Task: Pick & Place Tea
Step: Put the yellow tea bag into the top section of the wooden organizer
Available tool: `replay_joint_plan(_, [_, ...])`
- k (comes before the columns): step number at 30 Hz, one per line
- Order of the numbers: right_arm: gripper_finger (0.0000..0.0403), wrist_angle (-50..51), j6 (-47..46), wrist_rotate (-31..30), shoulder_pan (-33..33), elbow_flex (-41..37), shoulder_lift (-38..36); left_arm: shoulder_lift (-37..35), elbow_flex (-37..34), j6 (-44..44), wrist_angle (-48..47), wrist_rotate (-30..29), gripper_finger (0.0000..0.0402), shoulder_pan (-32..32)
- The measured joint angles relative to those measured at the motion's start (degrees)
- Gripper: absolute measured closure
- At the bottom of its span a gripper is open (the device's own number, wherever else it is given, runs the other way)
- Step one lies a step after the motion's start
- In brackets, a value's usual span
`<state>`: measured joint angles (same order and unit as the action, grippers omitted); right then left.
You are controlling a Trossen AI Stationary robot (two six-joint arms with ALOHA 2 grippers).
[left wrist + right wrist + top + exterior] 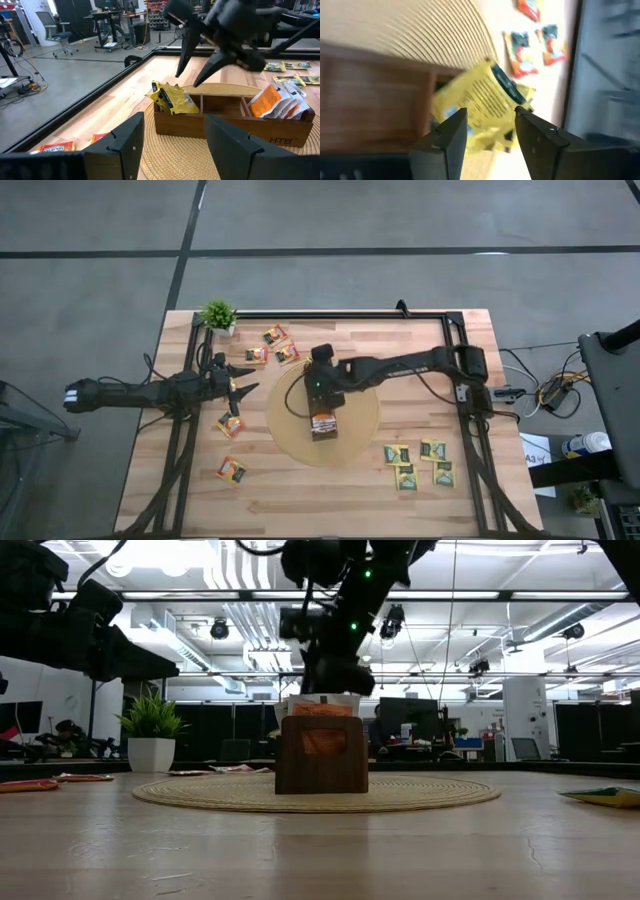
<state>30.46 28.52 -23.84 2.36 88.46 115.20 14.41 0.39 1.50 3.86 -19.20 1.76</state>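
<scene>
A long narrow brown box point(227, 122) stands on a round woven disc point(365, 430) at the table's middle. Yellow tea sachets point(174, 98) stick up, tilted, out of the box's far-end compartment, and orange and white ones point(274, 102) fill its near-end compartment. The middle compartment looks bare. My right gripper point(187, 80) hangs open just above the yellow sachets point(480, 100), slanting down, with its fingers apart from them. My left gripper point(245, 387) waits open at the table's left, pointing at the box. More tea sachets point(275, 335) lie flat on the table.
Orange sachets lie at the far left point(288, 353) and near left point(232, 470). Green-and-yellow ones point(420, 463) lie at the near right. A small potted plant point(219, 315) stands at the far left corner. A black frame rail point(320, 313) runs along the table's edges.
</scene>
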Motion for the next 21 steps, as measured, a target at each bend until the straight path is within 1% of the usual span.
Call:
replay_joint_plan(6, [0.0240, 2.61, -8.59, 20.60, 6.27, 1.16, -1.49, 0.00, 0.00, 0.02, 0.01, 0.01, 0.0199, -0.02])
replay_joint_plan(9, [0.0237, 2.67, -10.57, 28.31, 10.01, 0.93, -1.49, 0.00, 0.00, 0.02, 0.02, 0.02, 0.0199, -0.02])
replay_joint_plan(12, [0.0235, 2.24, -11.01, 31.21, 12.69, 0.79, -1.49, 0.00, 0.02, 0.00, 0.02, 0.00, 0.0199, -0.02])
replay_joint_plan(15, [0.0234, 1.21, -11.76, 31.79, 14.21, 0.77, -1.49, 0.00, 0.02, 0.02, 0.02, 0.02, 0.0199, -0.02])
replay_joint_plan(18, [0.0234, -0.19, -12.05, 33.61, 14.81, 0.75, -1.53, 0.00, 0.01, 0.02, 0.02, 0.00, 0.0199, -0.02])
replay_joint_plan(21, [0.0234, -1.59, -12.48, 33.99, 14.83, 0.73, -1.53, 0.00, 0.01, 0.02, 0.02, 0.02, 0.0199, -0.02])
